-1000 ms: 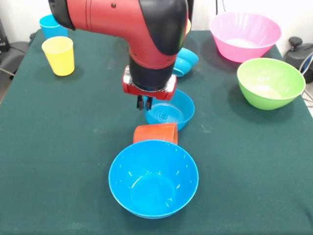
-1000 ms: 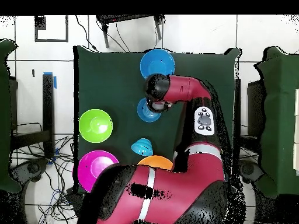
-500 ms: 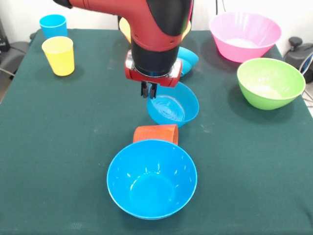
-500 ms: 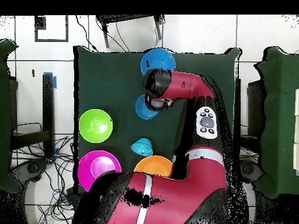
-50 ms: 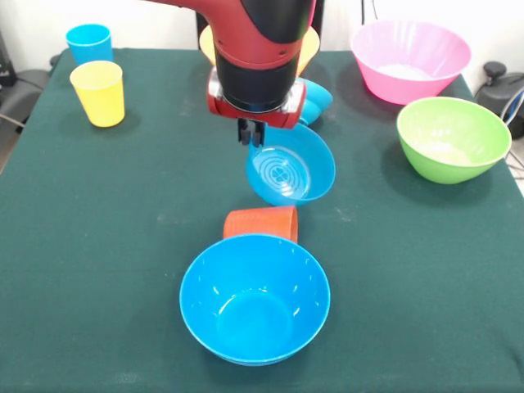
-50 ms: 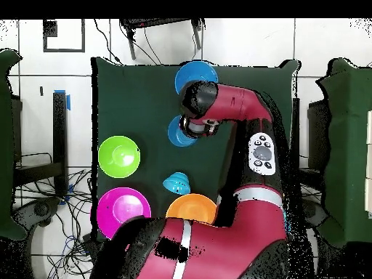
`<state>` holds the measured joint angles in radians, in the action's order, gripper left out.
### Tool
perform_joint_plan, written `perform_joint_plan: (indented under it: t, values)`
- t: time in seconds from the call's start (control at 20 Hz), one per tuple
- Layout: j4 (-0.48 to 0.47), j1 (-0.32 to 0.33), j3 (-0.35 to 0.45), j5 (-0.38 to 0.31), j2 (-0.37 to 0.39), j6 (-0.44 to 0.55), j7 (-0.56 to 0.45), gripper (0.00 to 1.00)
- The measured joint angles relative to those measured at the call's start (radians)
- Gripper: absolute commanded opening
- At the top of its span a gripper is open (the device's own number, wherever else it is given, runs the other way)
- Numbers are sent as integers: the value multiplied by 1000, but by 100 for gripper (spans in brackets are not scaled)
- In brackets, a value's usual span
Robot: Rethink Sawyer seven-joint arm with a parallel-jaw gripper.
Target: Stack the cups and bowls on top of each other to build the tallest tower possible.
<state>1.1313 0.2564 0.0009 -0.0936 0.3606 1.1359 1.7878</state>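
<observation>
- At the tabletop (image 5: 98,246) centre, the gripper (image 5: 251,136) pinches the rim of a small ridged blue bowl (image 5: 291,166), which hangs tilted, clear of the cloth, its inside facing the camera.
- Just below it, an orange-red cup (image 5: 260,223) lies on its side, touching the far rim of a medium blue bowl (image 5: 255,298).
- A yellow cup (image 5: 98,92) and a blue cup (image 5: 88,41) stand upright at the far left corner.
- A pink bowl (image 5: 409,59) and a green bowl (image 5: 452,137) sit at the right, near each other.
- A yellow-orange bowl (image 6: 192,208) and another small blue bowl (image 6: 176,182) lie behind the arm (image 6: 232,109).
</observation>
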Motion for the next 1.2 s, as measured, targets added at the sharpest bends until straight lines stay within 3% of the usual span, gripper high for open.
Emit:
perform_joint_plan:
  t: [0.35, 1.2]
  values:
    - [-32, 7, 0, 14, -11, 62, 0, 0]
    - [-238, 8, 0, 26, -51, 293, 0, 0]
